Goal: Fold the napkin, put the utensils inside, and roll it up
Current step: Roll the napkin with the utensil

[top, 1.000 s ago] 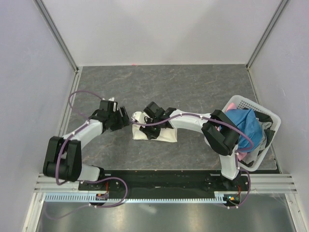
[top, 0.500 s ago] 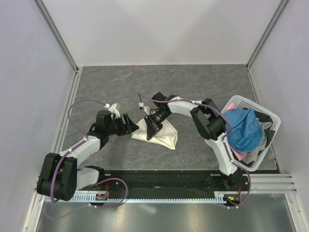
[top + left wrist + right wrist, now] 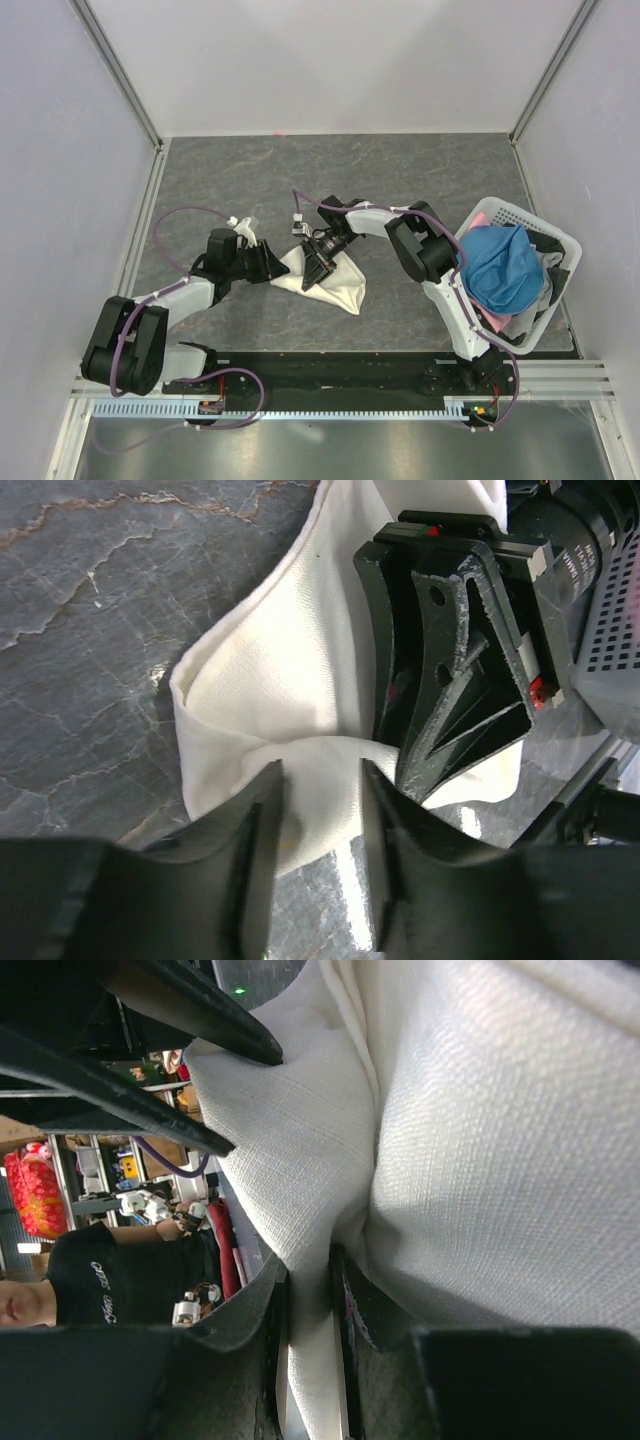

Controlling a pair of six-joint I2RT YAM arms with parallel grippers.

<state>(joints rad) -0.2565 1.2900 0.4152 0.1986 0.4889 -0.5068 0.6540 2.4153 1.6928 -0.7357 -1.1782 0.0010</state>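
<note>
**Task item.** The napkin (image 3: 342, 288) lies folded near the middle of the surface (image 3: 400, 180). Its long axis runs diagonally. The left end points to the far left and the right end points to the near right. The left end is narrow and bunched. The right end is broader and lies flat.

**Left fingers.** The left fingers (image 3: 272, 266) meet the napkin at its left end. They are narrowed onto a fold of cloth that fills the gap between them.

**Right fingers.** The right fingers (image 3: 318, 264) are on the napkin just right of the left fingers, on its near edge. They are almost closed, with a thin ridge of cloth pinched between them.

**Surface and room.** The surface is dark grey with pale marbled veins. Plain white walls (image 3: 330, 60) stand on the left, far and right sides, with metal frame posts (image 3: 120, 75) at the corners. A white basket (image 3: 560, 240) stands at the right edge, well apart from the napkin. It holds a blue cloth (image 3: 500, 268) and a pink cloth (image 3: 481, 216).

**View differences.**
- Only the top view shows the diagonal lie of the napkin and the whole basket.
- The left wrist view shows the corner fold curling between the left fingers, with the right fingers directly beyond.
- The right wrist view shows the weave of the cloth and the pinched ridge. It also shows a person (image 3: 90, 1270) in a dark shirt beyond the cell.
</note>
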